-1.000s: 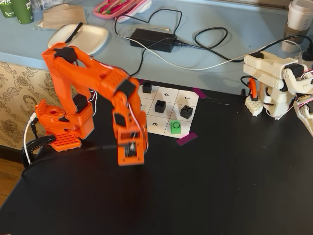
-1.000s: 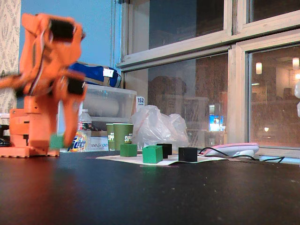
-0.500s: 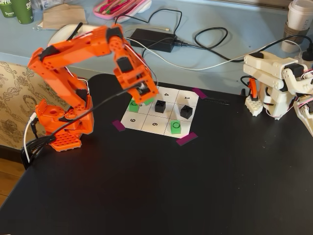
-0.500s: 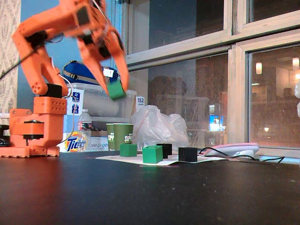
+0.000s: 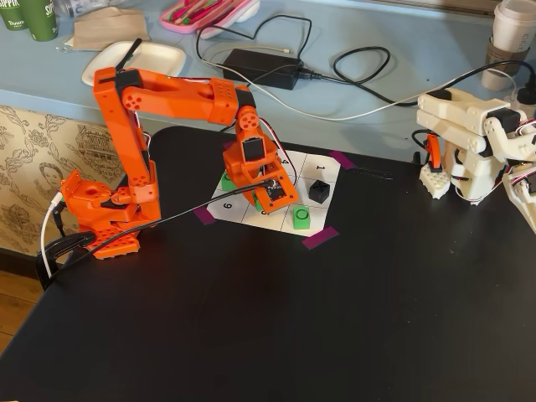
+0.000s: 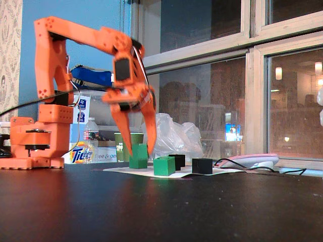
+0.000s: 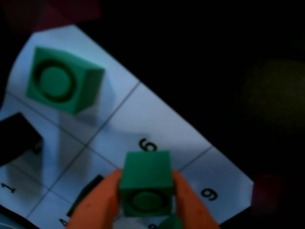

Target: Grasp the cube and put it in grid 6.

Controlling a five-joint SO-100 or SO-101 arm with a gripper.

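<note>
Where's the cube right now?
In the wrist view the cube sits clamped between the orange fingers of the gripper, over the grid paper beside the printed 6.

We read "Tide" on a box point(image 6: 87, 152) behind the arm; nos. 6 point(image 7: 147, 144), 9 point(image 7: 208, 194), 1 point(image 7: 8, 188) on paper grid cells; "O" ring on green cube point(image 7: 57, 81).
</note>
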